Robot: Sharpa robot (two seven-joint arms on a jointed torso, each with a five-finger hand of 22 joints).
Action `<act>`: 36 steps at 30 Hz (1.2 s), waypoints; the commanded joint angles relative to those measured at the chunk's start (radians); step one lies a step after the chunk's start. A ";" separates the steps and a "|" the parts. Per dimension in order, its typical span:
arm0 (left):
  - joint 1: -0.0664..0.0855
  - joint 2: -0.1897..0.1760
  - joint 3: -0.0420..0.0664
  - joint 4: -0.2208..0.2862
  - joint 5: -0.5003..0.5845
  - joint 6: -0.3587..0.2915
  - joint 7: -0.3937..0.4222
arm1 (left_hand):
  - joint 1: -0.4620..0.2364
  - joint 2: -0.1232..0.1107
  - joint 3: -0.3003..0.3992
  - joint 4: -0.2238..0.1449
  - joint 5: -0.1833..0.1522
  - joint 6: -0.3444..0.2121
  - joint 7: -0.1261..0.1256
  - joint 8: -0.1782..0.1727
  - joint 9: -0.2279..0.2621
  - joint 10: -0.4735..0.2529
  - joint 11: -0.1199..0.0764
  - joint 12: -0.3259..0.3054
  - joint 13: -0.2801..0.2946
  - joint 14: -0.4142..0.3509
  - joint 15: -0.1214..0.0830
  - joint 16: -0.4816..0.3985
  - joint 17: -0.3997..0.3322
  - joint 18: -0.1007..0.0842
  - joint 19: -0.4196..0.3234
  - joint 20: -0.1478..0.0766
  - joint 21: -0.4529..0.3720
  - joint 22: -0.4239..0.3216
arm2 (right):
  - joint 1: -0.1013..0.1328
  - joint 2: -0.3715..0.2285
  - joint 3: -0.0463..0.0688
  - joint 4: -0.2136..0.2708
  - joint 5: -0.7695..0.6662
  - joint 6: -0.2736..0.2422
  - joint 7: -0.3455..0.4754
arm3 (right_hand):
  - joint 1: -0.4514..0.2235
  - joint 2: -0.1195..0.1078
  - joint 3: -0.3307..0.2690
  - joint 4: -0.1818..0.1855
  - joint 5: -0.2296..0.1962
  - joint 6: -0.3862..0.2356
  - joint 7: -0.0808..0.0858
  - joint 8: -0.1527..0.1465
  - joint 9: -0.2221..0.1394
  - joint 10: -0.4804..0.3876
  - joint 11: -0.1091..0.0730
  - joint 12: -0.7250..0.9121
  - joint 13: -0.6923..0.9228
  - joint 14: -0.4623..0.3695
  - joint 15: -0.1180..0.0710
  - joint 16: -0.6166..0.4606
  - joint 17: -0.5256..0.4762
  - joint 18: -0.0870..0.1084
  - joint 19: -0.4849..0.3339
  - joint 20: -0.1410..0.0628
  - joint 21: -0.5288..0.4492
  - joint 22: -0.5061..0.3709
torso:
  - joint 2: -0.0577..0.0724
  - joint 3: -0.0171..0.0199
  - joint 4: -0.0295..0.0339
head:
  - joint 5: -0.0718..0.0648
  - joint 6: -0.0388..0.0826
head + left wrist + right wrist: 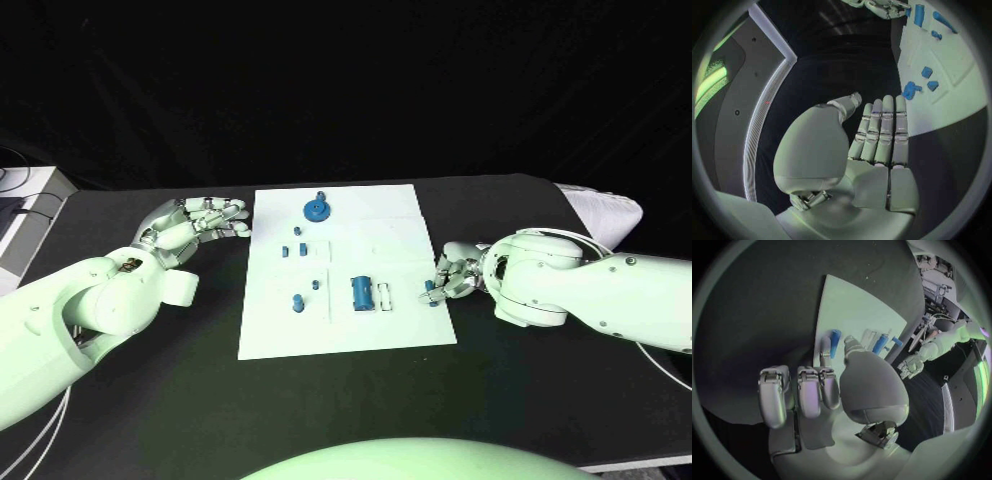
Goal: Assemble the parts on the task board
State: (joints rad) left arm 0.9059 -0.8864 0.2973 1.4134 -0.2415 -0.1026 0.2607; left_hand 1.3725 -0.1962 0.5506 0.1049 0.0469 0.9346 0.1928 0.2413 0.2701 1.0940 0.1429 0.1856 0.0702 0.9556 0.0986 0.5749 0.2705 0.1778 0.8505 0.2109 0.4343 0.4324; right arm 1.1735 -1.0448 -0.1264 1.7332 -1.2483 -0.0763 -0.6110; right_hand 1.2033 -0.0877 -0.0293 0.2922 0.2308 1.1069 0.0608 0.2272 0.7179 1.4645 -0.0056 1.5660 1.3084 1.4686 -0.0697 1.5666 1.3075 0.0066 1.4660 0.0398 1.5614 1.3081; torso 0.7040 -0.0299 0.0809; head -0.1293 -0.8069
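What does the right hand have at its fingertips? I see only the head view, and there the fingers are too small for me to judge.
Observer: In the right wrist view, a small blue part sits between the thumb and one finger of the right hand. I cannot tell whether it is gripped.
Operator: And the other fingers?
Observer: They are curled in towards the palm, with nothing in them.
Operator: Is the left hand empty?
Observer: Yes. The left wrist view shows the left hand with a bare palm and straight fingers side by side, next to the task board.
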 commanded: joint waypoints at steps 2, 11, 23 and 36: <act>0.000 0.000 0.001 0.004 0.005 0.013 0.012 | 0.002 -0.007 0.003 0.006 0.002 0.002 0.004 -0.005 -0.002 0.006 -0.001 -0.005 -0.001 -0.004 0.000 -0.004 0.001 0.001 -0.001 0.004 -0.004 -0.002 | -0.014 0.011 -0.005 -0.002 -0.064 -0.006 -0.010 | 0.070 0.015 0.013 -0.008 0.041 -0.028 0.001 -0.012 0.001 0.106 -0.007 0.005 0.262 0.102 -0.007 0.003 0.260 -0.004 0.102 -0.010 -0.004 0.259 | 0.000 -0.0004 0.0012 | 0.001 -0.002; 0.000 -0.002 0.001 0.004 0.005 0.010 0.009 | 0.002 -0.007 0.003 0.006 0.002 0.002 0.005 -0.005 -0.002 0.005 -0.001 -0.007 -0.001 -0.004 0.000 -0.005 0.002 0.001 0.000 0.004 -0.005 -0.002 | -0.019 0.016 -0.005 -0.005 -0.092 -0.012 -0.011 | 0.256 -0.011 0.257 -0.023 0.092 -0.048 0.011 -0.049 -0.016 0.106 0.000 0.005 0.262 0.101 -0.001 0.002 0.258 -0.004 0.102 -0.008 -0.004 0.259 | -0.001 -0.0007 -0.0009 | 0.004 -0.003; 0.000 -0.003 0.001 0.004 0.005 0.009 0.003 | 0.004 -0.006 0.004 0.005 0.002 0.001 0.005 -0.006 -0.002 0.004 0.000 -0.009 -0.002 -0.004 0.000 -0.005 0.002 0.002 0.001 0.004 -0.005 -0.003 | -0.019 0.014 -0.005 -0.002 -0.077 -0.036 -0.001 | 0.180 -0.108 0.588 -0.130 0.161 -0.067 0.037 -0.066 0.010 0.106 0.021 0.005 0.262 0.101 0.017 0.002 0.258 -0.004 0.102 0.008 -0.004 0.259 | -0.001 -0.0007 0.0006 | 0.005 -0.003; 0.000 -0.004 0.001 0.005 0.005 0.009 0.001 | 0.005 -0.006 0.005 0.005 0.002 0.001 0.007 -0.006 -0.002 0.004 0.000 -0.010 -0.002 -0.003 0.000 -0.006 0.003 0.002 0.001 0.004 -0.006 -0.003 | 0.005 0.000 -0.004 0.042 0.097 -0.119 -0.006 | 0.133 -0.114 0.629 -0.163 0.193 -0.057 0.034 -0.061 0.017 0.106 0.018 0.005 0.262 0.101 0.015 0.002 0.256 -0.003 0.101 0.008 -0.007 0.259 | -0.001 -0.0014 0.0004 | 0.013 -0.005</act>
State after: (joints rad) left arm 0.9056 -0.8911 0.2972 1.4149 -0.2415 -0.1032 0.2571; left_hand 1.3725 -0.1962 0.5534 0.1077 0.0469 0.9346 0.1928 0.2413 0.2692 1.0939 0.1429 0.1803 0.0694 0.9556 0.0986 0.5749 0.2725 0.1778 0.8504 0.2108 0.4345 0.4306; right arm 1.1763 -1.0441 -0.1287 1.7695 -1.2424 -0.1652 -0.6107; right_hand 1.3433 -0.2019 0.4619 0.2628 0.4179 1.0384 0.0943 0.1558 0.7203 1.4642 0.0126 1.5660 1.3081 1.4650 -0.0584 1.5666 1.3074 0.0067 1.4661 0.0401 1.5577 1.3077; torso 0.7029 -0.0311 0.0812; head -0.1187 -0.8111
